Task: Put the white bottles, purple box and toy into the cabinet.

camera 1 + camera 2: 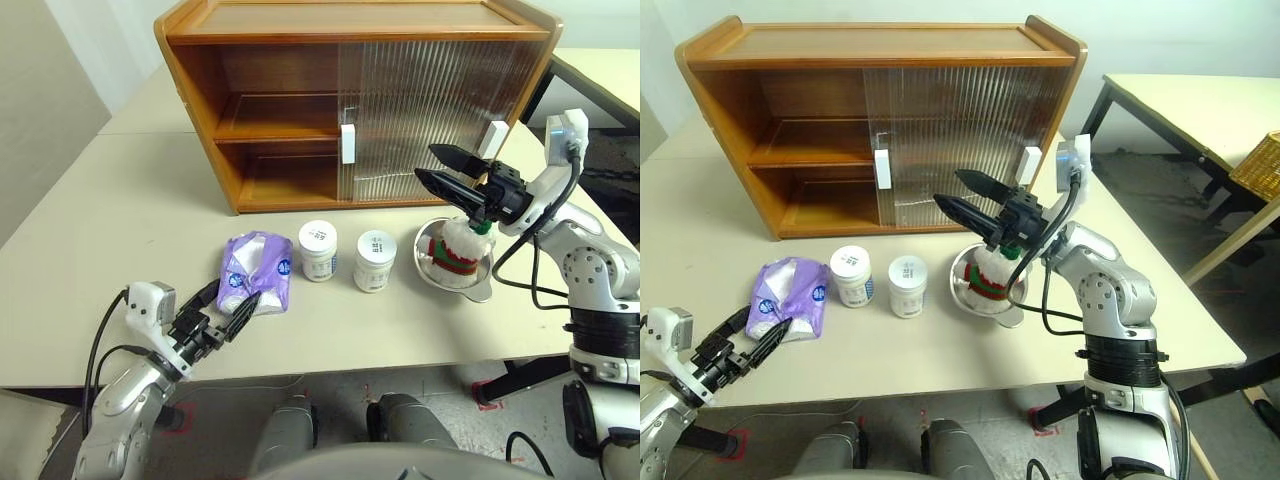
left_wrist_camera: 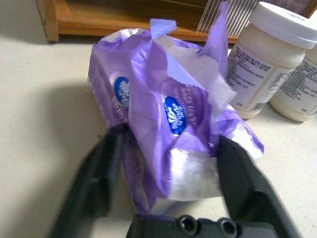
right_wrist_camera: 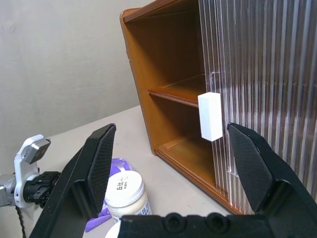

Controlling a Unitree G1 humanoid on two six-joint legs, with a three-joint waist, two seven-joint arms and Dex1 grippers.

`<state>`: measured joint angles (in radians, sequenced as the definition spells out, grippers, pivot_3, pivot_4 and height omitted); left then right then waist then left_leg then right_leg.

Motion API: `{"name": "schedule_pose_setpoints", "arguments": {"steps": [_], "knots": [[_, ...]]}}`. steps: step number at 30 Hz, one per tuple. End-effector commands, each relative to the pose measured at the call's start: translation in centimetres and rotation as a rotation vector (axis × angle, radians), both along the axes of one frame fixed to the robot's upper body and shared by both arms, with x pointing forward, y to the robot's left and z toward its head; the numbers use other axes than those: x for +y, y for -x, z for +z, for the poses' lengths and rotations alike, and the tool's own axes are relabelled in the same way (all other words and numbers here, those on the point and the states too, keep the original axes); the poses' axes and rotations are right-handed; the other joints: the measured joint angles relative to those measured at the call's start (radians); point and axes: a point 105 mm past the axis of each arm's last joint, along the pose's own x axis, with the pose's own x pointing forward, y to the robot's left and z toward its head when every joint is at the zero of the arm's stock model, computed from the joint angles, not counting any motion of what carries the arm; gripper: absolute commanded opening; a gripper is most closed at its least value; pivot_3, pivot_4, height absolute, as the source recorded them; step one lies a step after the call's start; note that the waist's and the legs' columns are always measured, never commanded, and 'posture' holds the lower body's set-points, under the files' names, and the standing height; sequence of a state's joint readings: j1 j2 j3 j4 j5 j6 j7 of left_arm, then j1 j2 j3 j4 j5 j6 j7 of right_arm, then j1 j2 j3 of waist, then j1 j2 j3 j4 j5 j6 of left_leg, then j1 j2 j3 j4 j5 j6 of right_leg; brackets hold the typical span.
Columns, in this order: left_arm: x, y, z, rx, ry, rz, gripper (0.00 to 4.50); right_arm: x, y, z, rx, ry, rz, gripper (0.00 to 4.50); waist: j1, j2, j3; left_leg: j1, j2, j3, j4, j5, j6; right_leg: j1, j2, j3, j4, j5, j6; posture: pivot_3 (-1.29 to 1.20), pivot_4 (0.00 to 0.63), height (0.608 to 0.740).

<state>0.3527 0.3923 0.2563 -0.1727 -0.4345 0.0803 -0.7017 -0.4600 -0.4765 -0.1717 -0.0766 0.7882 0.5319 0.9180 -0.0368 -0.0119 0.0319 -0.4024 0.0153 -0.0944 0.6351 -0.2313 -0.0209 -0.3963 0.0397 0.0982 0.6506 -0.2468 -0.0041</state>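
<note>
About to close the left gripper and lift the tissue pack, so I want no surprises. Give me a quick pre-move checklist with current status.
1. Tissue pack between the left gripper fingers: ok, one finger on each side.
2. Firm grip: cannot tell.
3. Cabinet open on its left side: ok, both sliding doors sit right.
4. Two bottles clear of the pack: ok, standing beside it.
5. Right gripper out of the way: ok, open above the toy in the bowl.

Left arm low at the near worktop edge, left gripper reaching forward with fingers spread, right arm bent and raised, right gripper held aloft, fingers wide apart
</note>
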Motion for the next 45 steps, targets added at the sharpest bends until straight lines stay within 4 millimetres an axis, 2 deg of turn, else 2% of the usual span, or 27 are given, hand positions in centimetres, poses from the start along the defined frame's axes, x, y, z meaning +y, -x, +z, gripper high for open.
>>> {"name": "schedule_pose_setpoints", "arguments": {"steps": [1, 7, 8, 13, 15, 18, 22, 25, 28, 35, 41, 45], "knots": [[0.5, 0.3, -0.9, 0.049, -0.004, 0.014, 2.13, 0.3, 0.0, 0.6, -0.024, 0.006, 0.007, 4.5, 0.0, 0.001, 0.0, 0.0, 0.0, 0.0, 0.0, 0.0, 0.0, 0.0, 0.0, 0.0, 0.0, 0.0, 0.0, -0.07, 0.046, 0.74], [0.7, -0.5, 0.2, 0.021, -0.005, 0.011, 0.1, 0.4, -0.1, 0.6, -0.026, 0.003, 0.009, 4.5, 0.0, 0.001, 0.0, 0.0, 0.0, 0.0, -0.001, 0.002, 0.003, 0.0, 0.0, 0.0, 0.0, -0.001, -0.001, -0.07, 0.043, 0.74], [0.7, -0.7, 0.5, 0.014, -0.001, 0.008, 0.03, 0.4, -0.1, 0.6, -0.026, 0.003, 0.009, 4.5, 0.0, 0.001, 0.0, 0.0, 0.0, 0.0, -0.001, 0.002, 0.003, 0.0, 0.0, 0.0, 0.0, -0.001, -0.001, -0.07, 0.043, 0.74], [0.3, -2.3, 3.0, -0.05, 0.028, -0.012, 0.03, 0.5, -0.2, 0.5, -0.027, 0.001, 0.008, 4.5, 0.002, 0.001, 0.0, 0.0, 0.0, 0.0, -0.001, 0.003, 0.005, 0.0, 0.0, 0.0, 0.0, 0.002, -0.005, -0.07, 0.041, 0.74], [0.1, -3.5, 4.9, -0.095, 0.071, -0.004, 0.03, 0.5, -0.2, 0.5, -0.028, -0.001, 0.008, 4.5, 0.002, 0.001, -0.001, 0.001, 0.0, 0.0, 0.0, 0.004, 0.006, 0.0, 0.0, 0.0, 0.0, 0.005, -0.01, -0.07, 0.04, 0.74], [0.0, -4.6, 7.0, -0.134, 0.119, 0.006, 0.03, 0.6, -0.3, 0.5, -0.03, -0.003, 0.008, 4.5, 0.001, 0.001, -0.001, 0.001, 0.0, 0.001, 0.0, 0.009, 0.014, 0.001, 0.001, 0.0, 0.0, 0.005, -0.01, -0.07, 0.04, 0.74], [0.0, -6.0, 10.1, -0.182, 0.195, 0.014, 0.03, 0.7, -0.2, 0.4, -0.031, -0.006, 0.01, 4.5, 0.001, 0.0, -0.001, 0.002, -0.001, 0.001, 0.0, 0.009, 0.014, 0.002, 0.001, 0.0, 0.0, 0.005, -0.01, -0.07, 0.04, 0.74], [0.0, -6.7, 11.7, -0.2, 0.223, 0.009, 0.03, 0.8, -0.3, 0.4, -0.031, -0.007, 0.011, 4.5, 0.001, 0.0, -0.001, 0.002, -0.001, 0.002, 0.0, 0.009, 0.015, 0.002, 0.001, 0.0, 0.0, 0.005, -0.01, -0.07, 0.041, 0.74], [0.2, -8.2, 13.8, -0.233, 0.245, 0.02, 0.03, 1.0, -0.3, 0.3, -0.032, -0.01, 0.013, 4.5, 0.002, 0.0, 0.0, 0.003, -0.001, 0.002, 0.0, 0.01, 0.015, 0.003, 0.002, 0.0, 0.0, 0.005, -0.009, -0.07, 0.043, 0.74], [-0.3, -11.6, 16.0, -0.253, 0.222, 0.044, 0.03, 1.1, -0.4, 0.4, -0.034, -0.011, 0.012, 4.5, 0.002, -0.001, 0.0, 0.005, -0.002, 0.002, 0.003, 0.012, 0.017, 0.006, 0.003, 0.0, 0.0, 0.007, -0.005, -0.08, 0.05, 0.74], [-0.7, -15.0, 16.5, -0.201, 0.245, 0.132, 0.03, 1.0, -0.1, 0.3, -0.031, -0.02, 0.002, 4.5, 0.001, -0.002, 0.001, 0.004, -0.002, 0.002, 0.006, 0.013, 0.018, 0.006, 0.002, 0.001, 0.0, 0.008, -0.003, -0.1, 0.054, 0.74], [-1.4, -18.1, 17.0, -0.161, 0.26, 0.203, 0.03, 1.1, 0.0, 0.1, -0.025, -0.032, -0.002, 4.5, 0.001, -0.003, 0.002, 0.004, -0.002, 0.002, 0.006, 0.013, 0.018, 0.006, 0.002, 0.001, 0.0, 0.009, -0.002, -0.11, 0.054, 0.74]]}}
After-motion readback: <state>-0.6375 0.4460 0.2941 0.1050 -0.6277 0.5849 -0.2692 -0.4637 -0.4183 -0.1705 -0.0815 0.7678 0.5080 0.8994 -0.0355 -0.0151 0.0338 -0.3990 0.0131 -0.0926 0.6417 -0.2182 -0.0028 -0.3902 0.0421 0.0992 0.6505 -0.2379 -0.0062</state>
